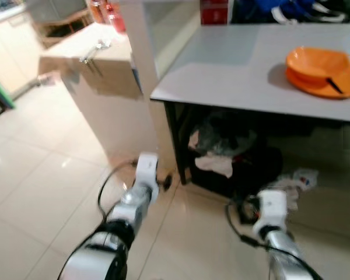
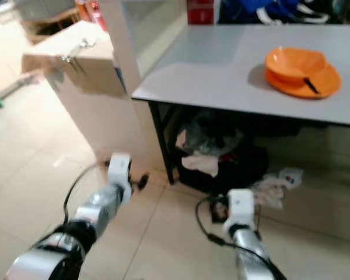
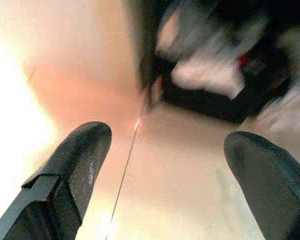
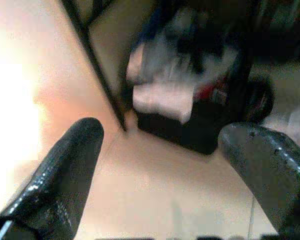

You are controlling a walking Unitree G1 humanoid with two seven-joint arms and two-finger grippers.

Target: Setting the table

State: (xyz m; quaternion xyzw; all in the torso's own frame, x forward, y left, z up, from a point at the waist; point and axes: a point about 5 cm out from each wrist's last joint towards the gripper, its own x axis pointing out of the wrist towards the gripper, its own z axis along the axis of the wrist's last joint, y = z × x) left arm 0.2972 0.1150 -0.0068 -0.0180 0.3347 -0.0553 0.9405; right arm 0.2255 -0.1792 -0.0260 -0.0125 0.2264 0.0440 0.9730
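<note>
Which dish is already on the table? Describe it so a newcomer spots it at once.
Start at the grey table on the right, beside the beige counter. Near the table's far right side sits an orange bowl on an orange plate, with a dark utensil lying against them. It is the only bright orange thing on that grey top.

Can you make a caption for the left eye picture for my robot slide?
Robot nears a grey table holding an orange bowl on an orange plate, both arms low.

Head eyes look down at table (image 1: 233, 70); wrist views (blurred) share underneath clutter (image 3: 210, 75).
</note>
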